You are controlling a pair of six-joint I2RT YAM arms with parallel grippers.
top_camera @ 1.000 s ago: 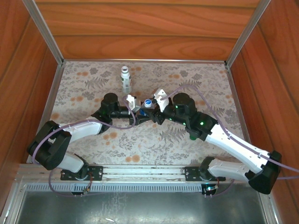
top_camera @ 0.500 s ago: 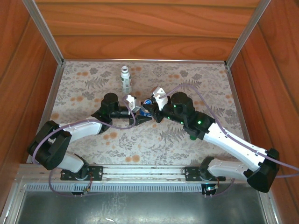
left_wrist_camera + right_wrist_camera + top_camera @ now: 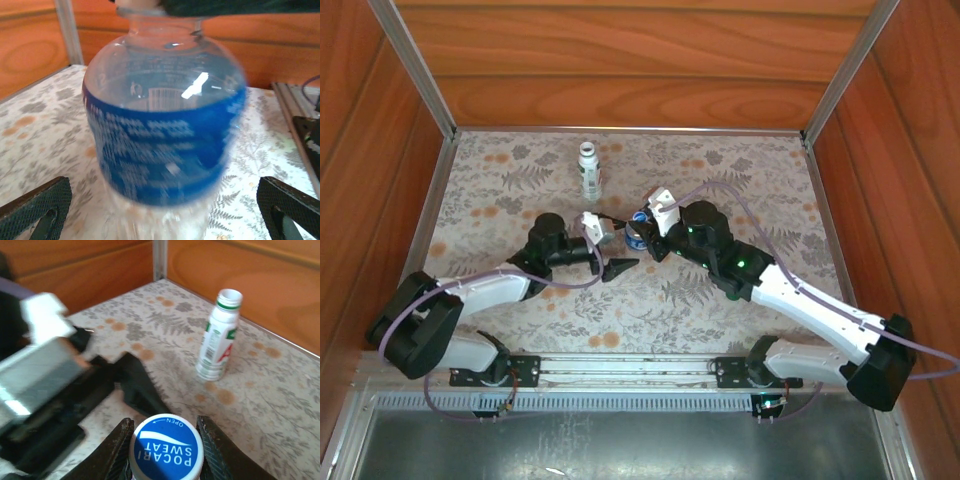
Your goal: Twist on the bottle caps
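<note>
**Item:** clear bottle with a blue label, held up above the floral worktop between the two arms.

**Grip:** the left claw is gaping wide on either side of the bottle's body and gripping nothing. The right claw is pinching the blue cap on the neck.

**Also listed:** white bottle, standing well apart (neck open, no cap on it).

**Risk:** with the body unheld, any twist may be spinning or tipping the whole bottle instead of threading the cap.
</note>
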